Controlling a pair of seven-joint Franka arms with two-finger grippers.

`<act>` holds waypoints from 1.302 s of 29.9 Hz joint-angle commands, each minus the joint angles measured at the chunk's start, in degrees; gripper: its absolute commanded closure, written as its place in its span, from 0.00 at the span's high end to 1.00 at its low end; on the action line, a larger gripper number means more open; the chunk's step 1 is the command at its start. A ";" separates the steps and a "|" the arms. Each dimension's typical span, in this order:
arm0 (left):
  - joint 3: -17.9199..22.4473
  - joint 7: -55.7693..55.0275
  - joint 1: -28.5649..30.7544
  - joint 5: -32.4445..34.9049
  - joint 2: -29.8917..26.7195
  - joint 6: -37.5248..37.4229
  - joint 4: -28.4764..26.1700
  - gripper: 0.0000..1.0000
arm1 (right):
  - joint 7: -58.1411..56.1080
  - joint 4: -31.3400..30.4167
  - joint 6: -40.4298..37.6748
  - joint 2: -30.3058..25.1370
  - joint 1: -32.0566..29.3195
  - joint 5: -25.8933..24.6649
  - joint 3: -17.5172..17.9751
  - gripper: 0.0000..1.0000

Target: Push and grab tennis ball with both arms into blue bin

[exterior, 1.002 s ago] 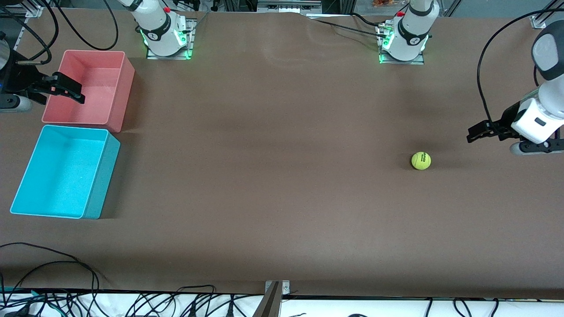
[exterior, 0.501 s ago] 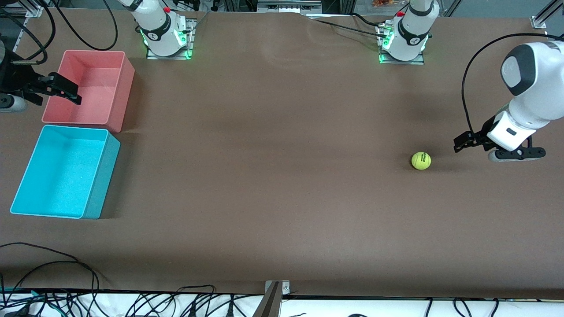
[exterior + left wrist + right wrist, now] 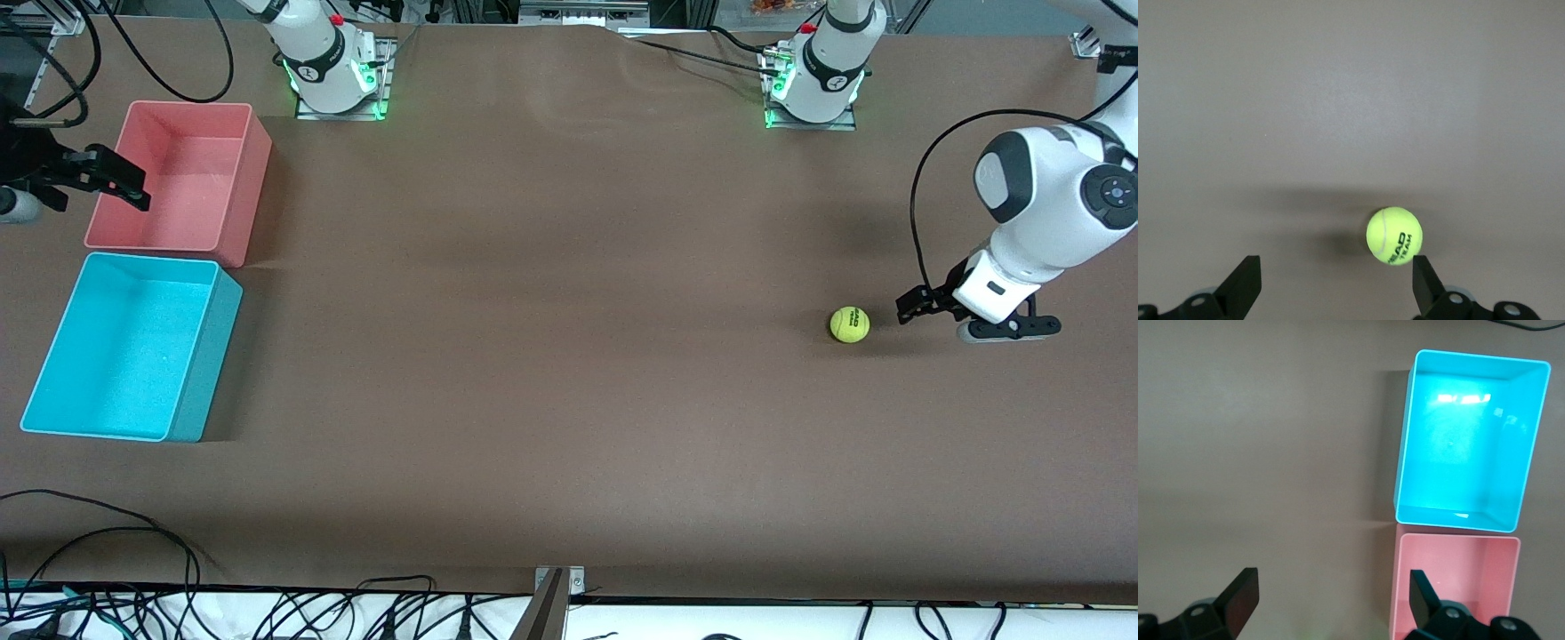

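Tennis ball (image 3: pixel 849 324) sitting on the brown table (image 3: pixel 551 356), well toward the left arm's end, dark lettering facing up. Landmark for everything else.

Left gripper (image 3: pixel 907 307) low and just beside the ball, on the side toward the left arm's end of the table, a small gap showing between fingertips and ball. Not touching. Fingers spread wide in the left wrist view (image 3: pixel 1331 283), nothing between them, ball (image 3: pixel 1394 236) lying just ahead and close to one fingertip (image 3: pixel 1421 270) rather than centred in the gap. White left arm (image 3: pixel 1040 209) bent above, black cable looping over it.

Blue bin (image 3: pixel 209 342) well apart from the ball, at the right arm's end of the table, open top up, nothing inside. Pink bin (image 3: pixel 253 187) touching the blue bin's short wall, farther from the front camera than the blue one, also holding nothing. Same pair end to end in the right wrist view: blue bin (image 3: pixel 1405 453), pink bin (image 3: pixel 1395 587).

Right gripper (image 3: pixel 120 182) well apart from the ball, over the outer edge of the pink bin, waiting. Fingers parted wide in the right wrist view (image 3: pixel 1331 600), holding nothing.
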 commanded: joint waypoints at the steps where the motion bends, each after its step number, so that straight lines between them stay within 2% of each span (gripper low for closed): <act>1: -0.38 4.51 1.30 1.24 1.98 2.59 -0.73 1.00 | -0.34 1.26 -0.70 0.33 1.07 -1.28 -0.23 1.00; 24: -0.11 7.16 2.80 1.33 11.30 7.51 -0.73 1.00 | -0.51 1.26 -1.76 0.16 1.15 -1.19 -0.14 1.00; 39: -0.11 7.16 2.80 1.33 13.76 8.66 -0.73 1.00 | -0.51 1.26 -1.76 0.16 1.15 -1.10 -0.05 1.00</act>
